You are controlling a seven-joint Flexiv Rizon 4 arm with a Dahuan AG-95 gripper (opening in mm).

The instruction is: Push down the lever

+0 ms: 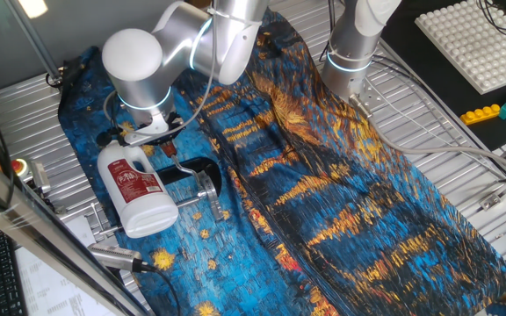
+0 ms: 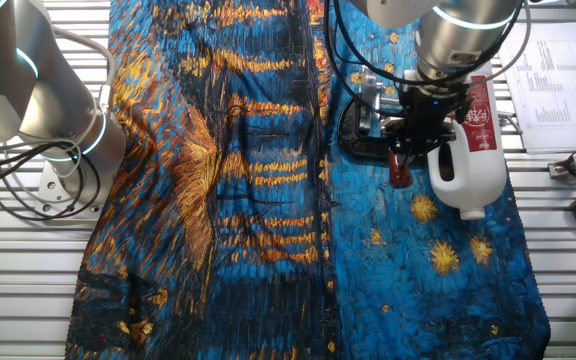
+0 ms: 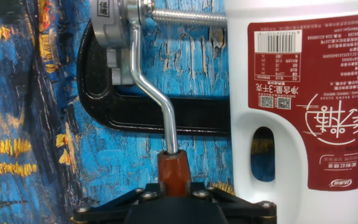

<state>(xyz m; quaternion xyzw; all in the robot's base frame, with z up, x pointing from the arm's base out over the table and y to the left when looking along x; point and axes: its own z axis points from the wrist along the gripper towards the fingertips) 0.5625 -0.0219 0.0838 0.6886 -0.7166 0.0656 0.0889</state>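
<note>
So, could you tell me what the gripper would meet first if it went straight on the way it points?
The lever: its red cap sits right at the gripper, apparently already between the fingers. Beyond lie the black clamp and the cloth; depth is unclear.

Robotics lab, slotted aluminium table (image 1: pixel 464 175), second robot arm (image 1: pixel 358 44), cables, printed sheets (image 2: pixel 558 90)
</note>
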